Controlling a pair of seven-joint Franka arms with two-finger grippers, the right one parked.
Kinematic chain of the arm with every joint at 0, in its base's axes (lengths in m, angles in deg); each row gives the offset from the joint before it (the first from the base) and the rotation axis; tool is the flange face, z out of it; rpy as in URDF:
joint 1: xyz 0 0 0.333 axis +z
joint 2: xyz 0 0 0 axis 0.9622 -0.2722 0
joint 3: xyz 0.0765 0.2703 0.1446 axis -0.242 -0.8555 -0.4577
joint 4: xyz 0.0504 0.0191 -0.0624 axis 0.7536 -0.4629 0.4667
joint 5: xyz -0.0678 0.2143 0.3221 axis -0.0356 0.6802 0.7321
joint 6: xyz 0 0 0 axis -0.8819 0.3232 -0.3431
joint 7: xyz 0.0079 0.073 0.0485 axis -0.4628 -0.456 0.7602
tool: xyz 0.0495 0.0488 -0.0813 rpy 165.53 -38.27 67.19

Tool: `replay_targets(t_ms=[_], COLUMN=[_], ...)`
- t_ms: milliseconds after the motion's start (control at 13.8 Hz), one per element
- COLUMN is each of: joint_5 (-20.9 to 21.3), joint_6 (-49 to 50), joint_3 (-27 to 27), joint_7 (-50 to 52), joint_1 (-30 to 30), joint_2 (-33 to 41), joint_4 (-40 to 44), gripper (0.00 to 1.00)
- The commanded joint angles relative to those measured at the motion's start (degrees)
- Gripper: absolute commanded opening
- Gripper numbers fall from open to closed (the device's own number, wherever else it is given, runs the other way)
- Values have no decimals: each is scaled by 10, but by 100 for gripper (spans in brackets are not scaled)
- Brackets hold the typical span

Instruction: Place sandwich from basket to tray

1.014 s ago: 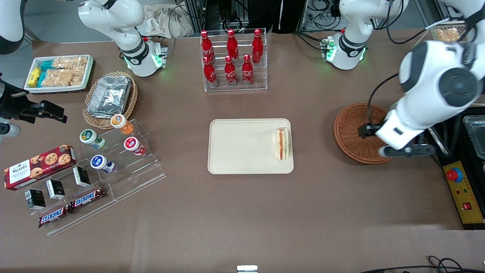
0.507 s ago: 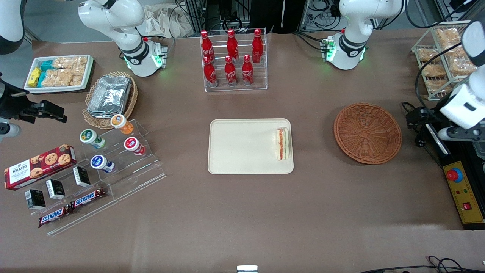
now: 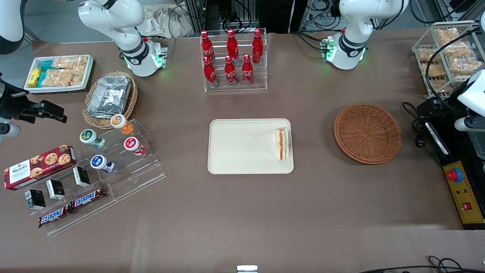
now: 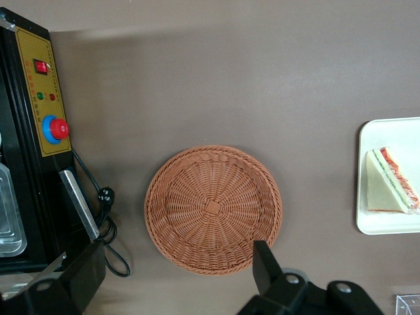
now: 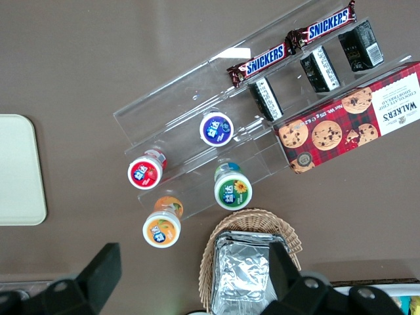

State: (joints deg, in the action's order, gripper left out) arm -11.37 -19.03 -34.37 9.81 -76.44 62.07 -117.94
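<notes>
Sandwich lying on tray at its edge nearest basket, gripper high above basket, jaws spread wide, holding nothing.

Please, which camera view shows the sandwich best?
The front view: the whole sandwich lies on the tray, unhidden. The left wrist view, from the open claw above the basket, cuts it off at the picture's edge. The right wrist view shows none of it.

Sandwich — tray — edge-cropped.
</notes>
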Motion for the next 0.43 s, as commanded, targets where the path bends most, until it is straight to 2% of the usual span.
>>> replay_targets(t_ms=[0,362], joint_5=[-9,-8], joint_6=[13,16], joint_3=[-4,-4], joint_7=[-6,-5], joint_1=[-2,-2], joint_2=[-4,-3], joint_4=[12,10], gripper=[100,100])
